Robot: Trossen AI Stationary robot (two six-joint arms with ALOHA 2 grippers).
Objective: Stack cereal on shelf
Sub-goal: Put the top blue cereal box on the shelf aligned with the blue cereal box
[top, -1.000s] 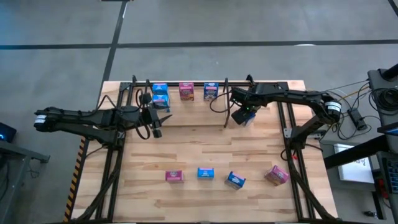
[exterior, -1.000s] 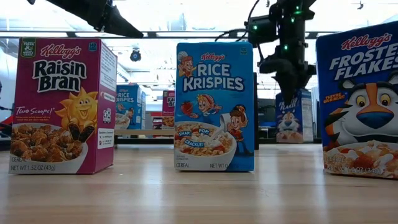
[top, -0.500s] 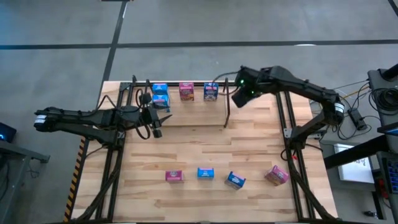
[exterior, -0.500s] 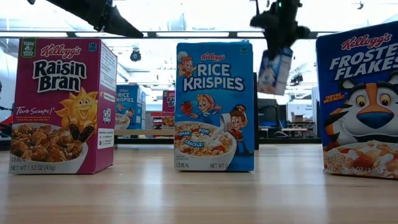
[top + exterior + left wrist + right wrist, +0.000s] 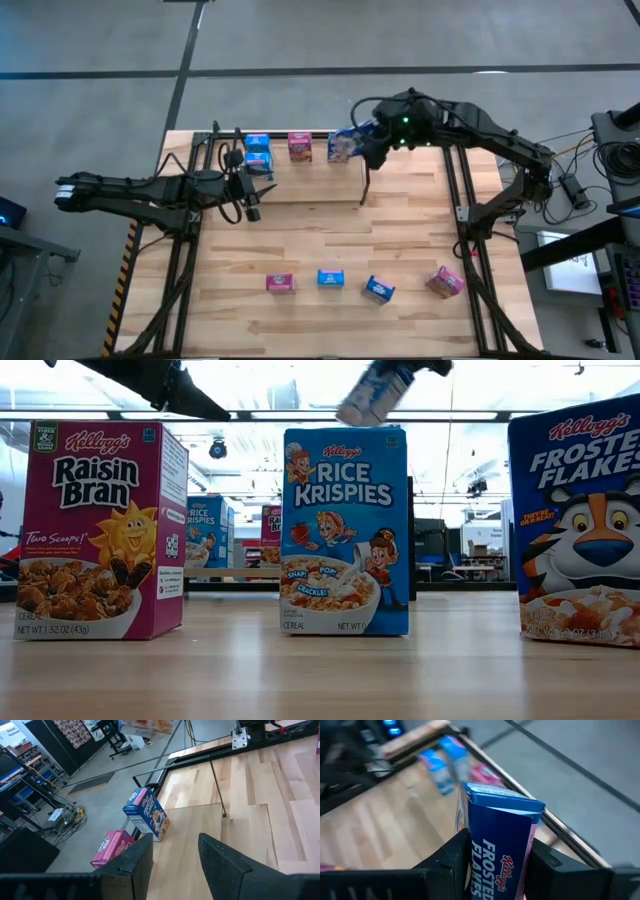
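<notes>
Currently carrying a Frosted Flakes box (image 5: 502, 845) clamped in my right gripper (image 5: 362, 148) above the shelf (image 5: 215, 140) by its rightmost box (image 5: 339, 148); next I'm judging lowering squarely; left gripper (image 5: 172, 860) idling, jaws apart

Right arm reaches high over the table's far edge, its gripper (image 5: 495, 857) clamped on a box (image 5: 497, 845) held aloft and tilted; left arm stretches in from the left side, its gripper (image 5: 175, 852) hanging empty with fingers apart
</notes>
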